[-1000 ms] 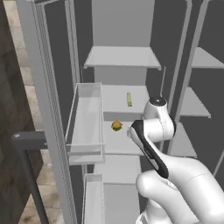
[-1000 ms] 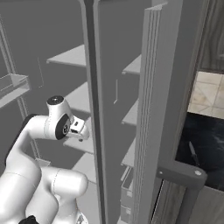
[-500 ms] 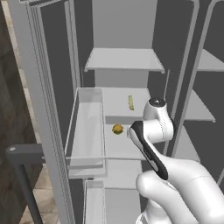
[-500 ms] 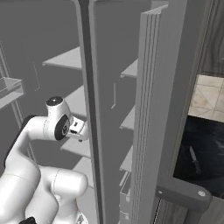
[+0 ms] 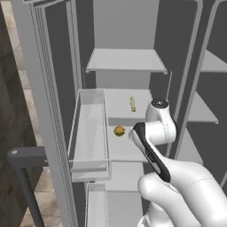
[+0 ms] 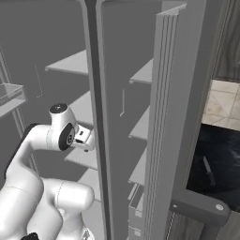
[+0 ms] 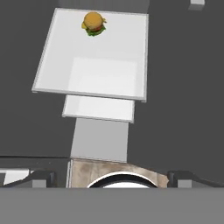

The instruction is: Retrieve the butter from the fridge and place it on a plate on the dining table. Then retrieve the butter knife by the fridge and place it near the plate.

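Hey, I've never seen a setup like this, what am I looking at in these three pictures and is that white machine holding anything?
The white machine is a robot arm on a base that drives, standing at an open grey fridge. Two pictures come from cameras on the base, looking over the arm from its left and its right. The third comes from a camera on the arm's hand, looking down at the shelves.

On the pale shelves lie a slim yellowish stick, the butter, and below it a small burger. In the right base picture, a thin dark butter knife lies on a black counter beside the fridge.

The jaws stand open and hold nothing.
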